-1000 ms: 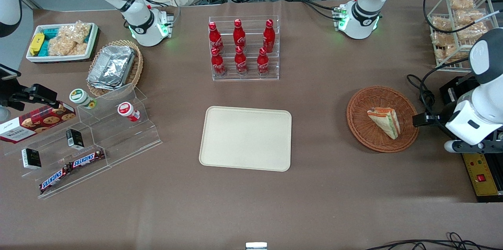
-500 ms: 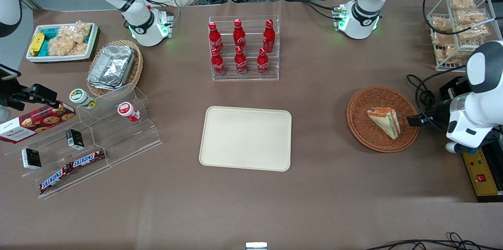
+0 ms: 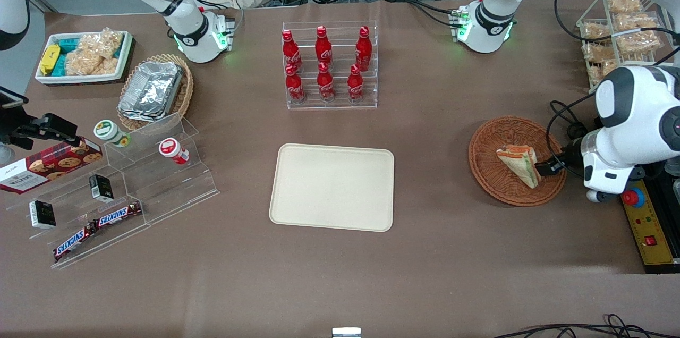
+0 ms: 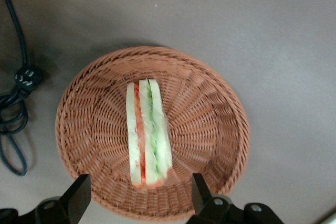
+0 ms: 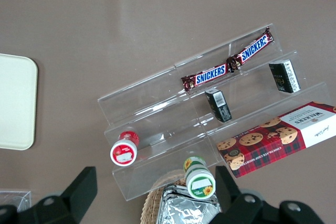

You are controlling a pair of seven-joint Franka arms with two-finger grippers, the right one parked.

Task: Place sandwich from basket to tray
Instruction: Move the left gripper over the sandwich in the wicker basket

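Front view: one sandwich, one basket, one tray

One sandwich (image 3: 520, 166) lies in the basket (image 3: 494, 136); the gripper (image 3: 546, 167) hangs just beside it. One tray (image 3: 332, 187) — bare. Six Coca-Cola bottles (image 3: 324, 64).

Left wrist view: fingers (image 4: 79, 198) spread wide over the basket rim, straddling the sandwich's end.

Right wrist view: two Snickers bars (image 5: 227, 65), one Walkers box (image 5: 277, 137).

Glossy white rounded arm segments, grey joint bands; black pincer (image 3: 547, 167), black cables
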